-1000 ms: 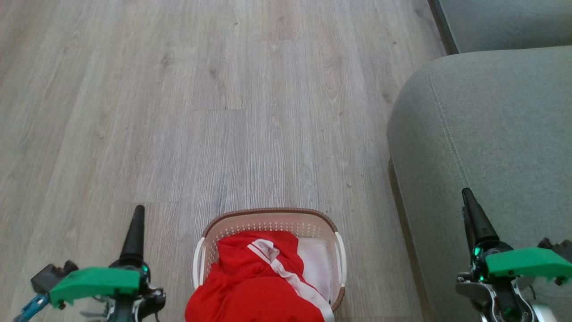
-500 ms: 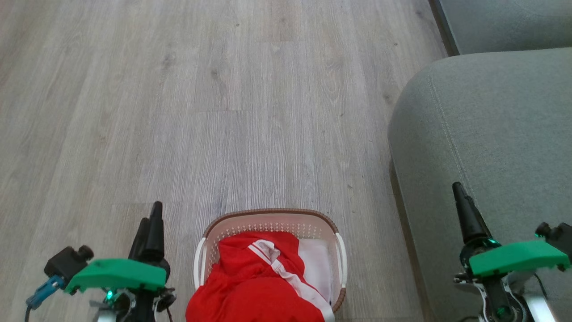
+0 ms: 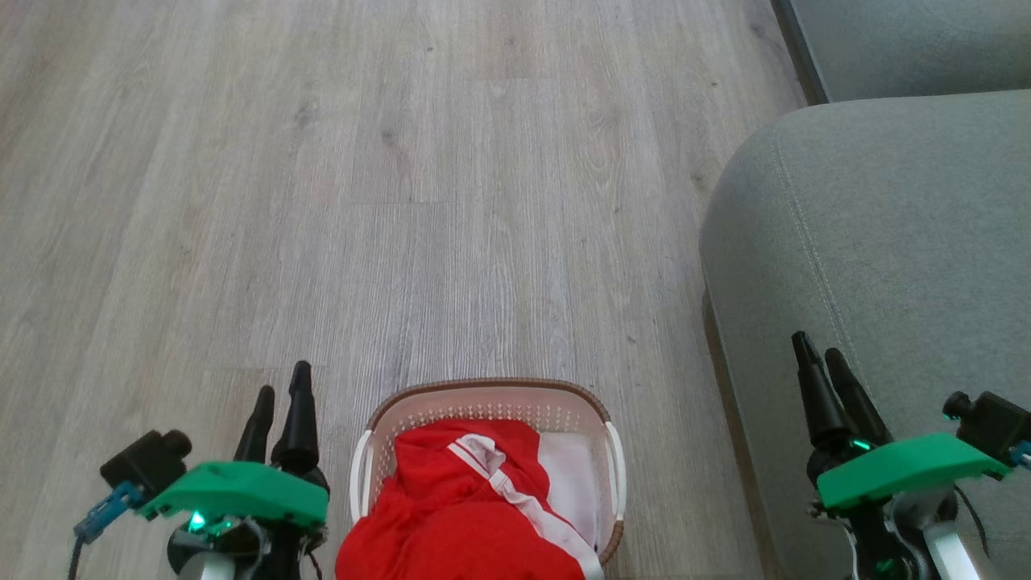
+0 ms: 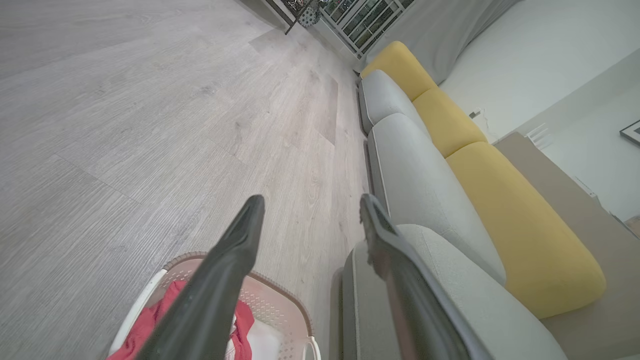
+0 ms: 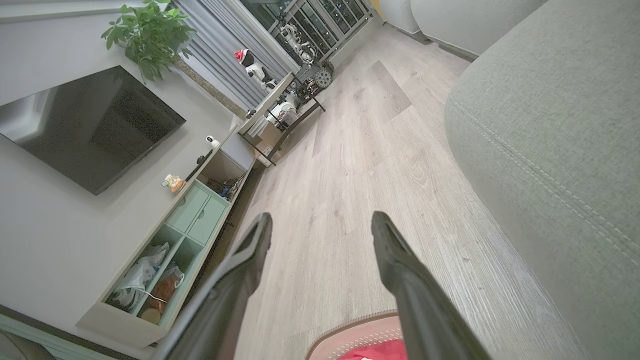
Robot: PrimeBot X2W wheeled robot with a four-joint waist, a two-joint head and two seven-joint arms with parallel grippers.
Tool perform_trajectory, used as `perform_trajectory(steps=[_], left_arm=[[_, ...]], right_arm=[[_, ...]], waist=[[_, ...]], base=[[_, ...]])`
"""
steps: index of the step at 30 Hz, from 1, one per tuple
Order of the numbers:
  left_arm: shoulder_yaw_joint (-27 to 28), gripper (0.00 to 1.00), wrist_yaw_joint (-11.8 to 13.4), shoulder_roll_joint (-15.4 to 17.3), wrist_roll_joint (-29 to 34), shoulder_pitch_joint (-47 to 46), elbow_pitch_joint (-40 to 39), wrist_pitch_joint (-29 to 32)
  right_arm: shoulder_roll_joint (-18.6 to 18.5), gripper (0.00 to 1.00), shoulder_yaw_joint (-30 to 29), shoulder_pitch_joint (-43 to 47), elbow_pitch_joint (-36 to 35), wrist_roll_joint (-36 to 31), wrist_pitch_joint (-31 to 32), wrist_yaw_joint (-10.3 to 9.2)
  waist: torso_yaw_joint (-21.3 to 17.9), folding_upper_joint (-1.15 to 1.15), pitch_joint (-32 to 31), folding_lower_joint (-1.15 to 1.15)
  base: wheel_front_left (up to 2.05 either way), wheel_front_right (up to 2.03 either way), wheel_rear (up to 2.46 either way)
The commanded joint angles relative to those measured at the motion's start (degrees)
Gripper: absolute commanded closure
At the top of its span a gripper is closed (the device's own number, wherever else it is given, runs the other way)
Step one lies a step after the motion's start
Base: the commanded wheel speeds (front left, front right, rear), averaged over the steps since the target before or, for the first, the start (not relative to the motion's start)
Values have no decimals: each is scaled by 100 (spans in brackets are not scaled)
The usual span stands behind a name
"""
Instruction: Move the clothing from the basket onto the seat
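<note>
Wood floor (image 3: pixel 451 201), left gripper (image 3: pixel 283 379), right gripper (image 3: pixel 814 345), both spread wide, empty, clothing (image 3: pixel 451 515) in basket (image 3: pixel 483 385)

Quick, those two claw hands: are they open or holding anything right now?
Left gripper: open, holding nothing.
Right gripper: open, holding nothing.

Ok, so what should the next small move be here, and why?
Probably swing the left gripper inward and down over the clothing. Both grippers are open and empty. The left one is nearer the basket, where the red clothing lies heaped, and the right gripper is over by the seat.
</note>
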Motion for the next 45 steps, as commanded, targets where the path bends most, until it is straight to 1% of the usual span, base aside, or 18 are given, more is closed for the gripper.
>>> perform_trajectory(steps=[1, 33, 45], left_arm=[[44, 0, 27, 70, 173, -287, -242, -67], [-368, 0, 392, 87, 2298, -328, -551, -603], [-529, 0, 507, 93, 3035, -344, -644, -787]], right_arm=[[-149, 0, 77, -261, -219, -160, -75, -1], [-332, 0, 420, -255, -617, -2106, -616, -1], [-400, 0, 551, -239, -780, -2742, -802, -1]], waist=[[1, 0, -1, 0], [73, 0, -9, 0], [83, 0, -8, 0]], base=[[0, 0, 0], [0, 0, 0], [0, 0, 0]])
